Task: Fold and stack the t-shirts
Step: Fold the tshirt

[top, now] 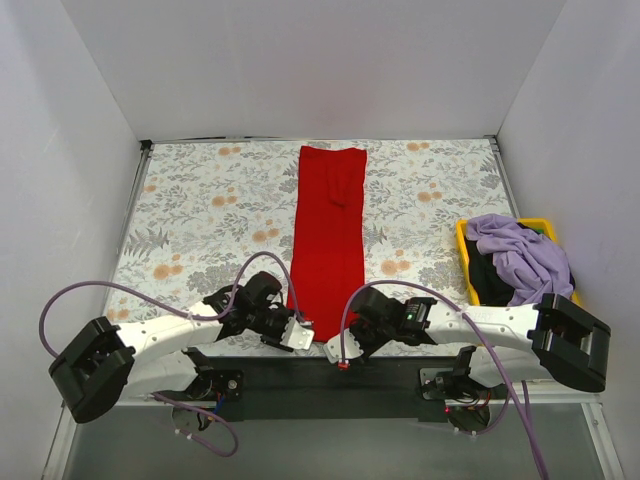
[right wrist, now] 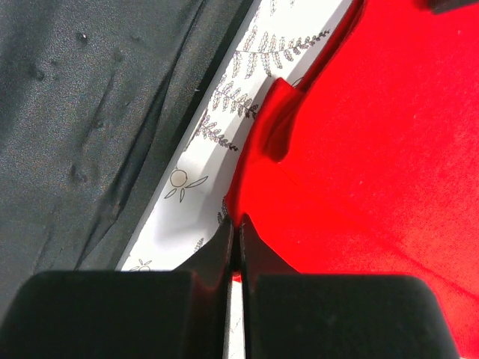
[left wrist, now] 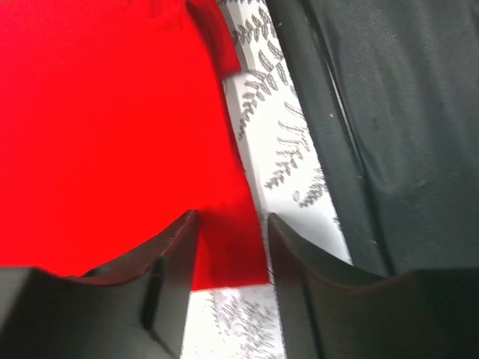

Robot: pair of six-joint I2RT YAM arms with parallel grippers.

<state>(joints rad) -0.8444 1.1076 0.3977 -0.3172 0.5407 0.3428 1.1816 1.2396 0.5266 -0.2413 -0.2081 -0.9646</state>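
Note:
The red t-shirt (top: 330,225) lies folded into a long narrow strip down the middle of the flowered table, its near end between my two grippers. My left gripper (top: 300,335) is open at the shirt's near left corner. In the left wrist view the red corner (left wrist: 228,262) lies flat between the spread fingers of the left gripper (left wrist: 232,239). My right gripper (top: 335,350) is at the near right corner. In the right wrist view the right gripper (right wrist: 238,232) is shut on the edge of the red cloth (right wrist: 374,149). The lilac t-shirt (top: 520,255) lies bunched in the yellow bin.
The yellow bin (top: 463,250) stands at the right edge and holds a dark garment (top: 490,280) under the lilac one. A black strip (top: 330,375) runs along the table's near edge, close behind both grippers. White walls enclose the left, back and right.

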